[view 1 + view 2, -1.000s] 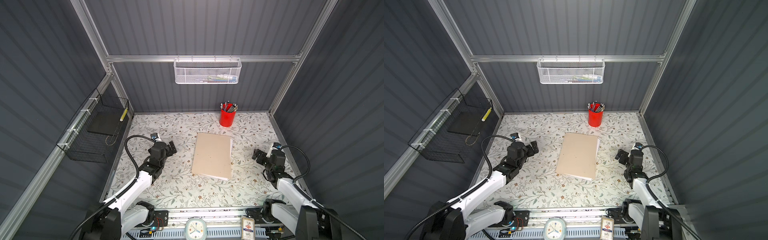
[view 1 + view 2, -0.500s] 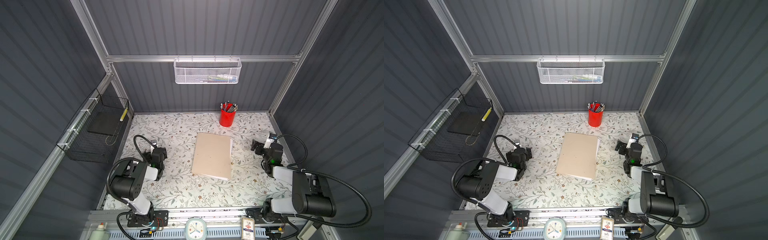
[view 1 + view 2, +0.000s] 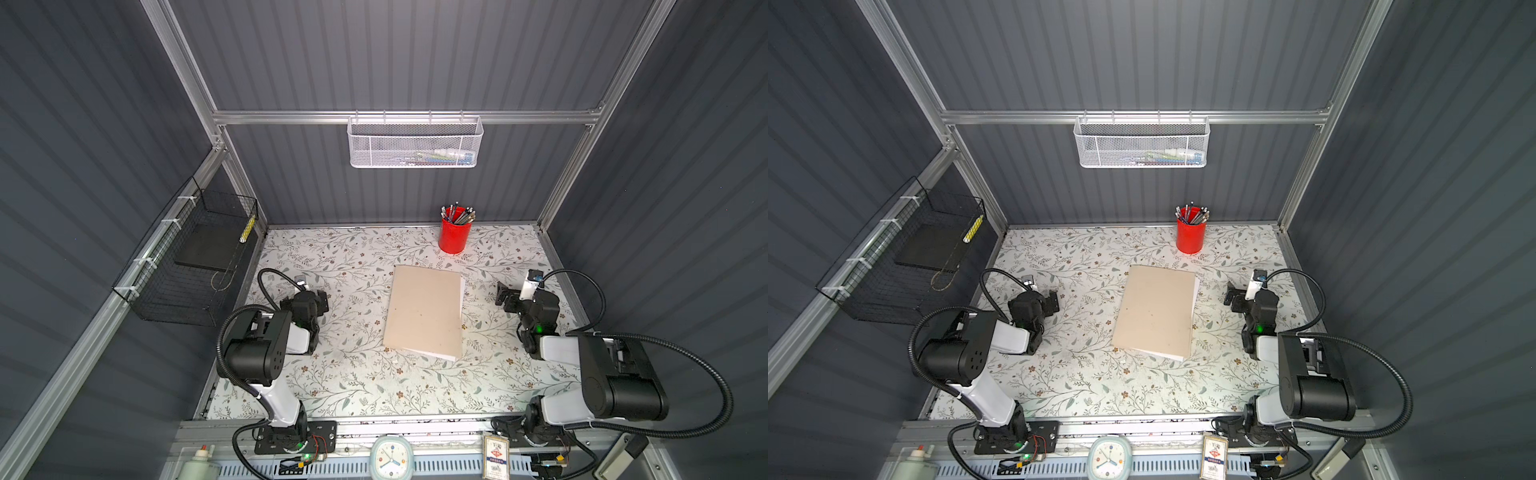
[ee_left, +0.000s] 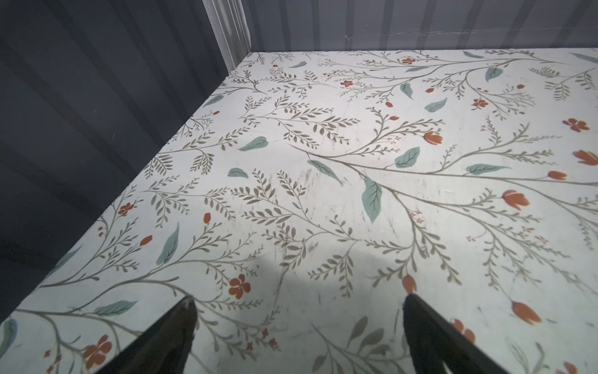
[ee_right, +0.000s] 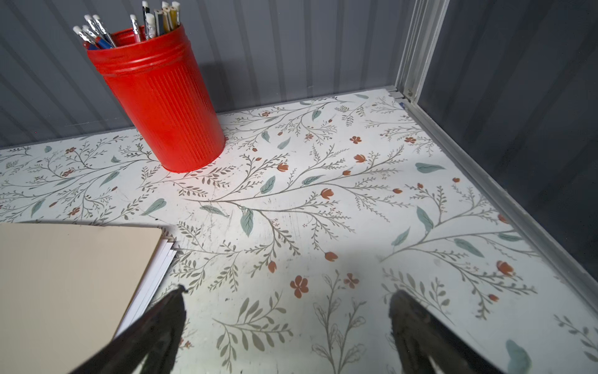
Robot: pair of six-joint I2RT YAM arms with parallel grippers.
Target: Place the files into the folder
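Observation:
The tan folder [image 3: 424, 311] [image 3: 1156, 309] lies shut and flat in the middle of the floral table. White edges of the files [image 5: 161, 259] [image 3: 462, 291] stick out from under its cover along the side facing my right arm. My left gripper [image 3: 322, 301] [image 4: 299, 299] is open and empty, low over bare table well left of the folder. My right gripper [image 3: 505, 295] [image 5: 286, 293] is also open and empty, just right of the folder's far corner [image 5: 64, 285] and not touching it.
A red cup of pens [image 3: 455, 237] [image 5: 161, 107] stands behind the folder near the back wall. A black wire basket [image 3: 191, 257] with a black slab hangs on the left wall. A white mesh basket [image 3: 415, 143] hangs on the back wall. A metal rail [image 5: 485, 181] edges the table on the right.
Both arms have folded back, their elbows now raised over their bases. The grippers stay open near the table's sides. The folder has not moved.

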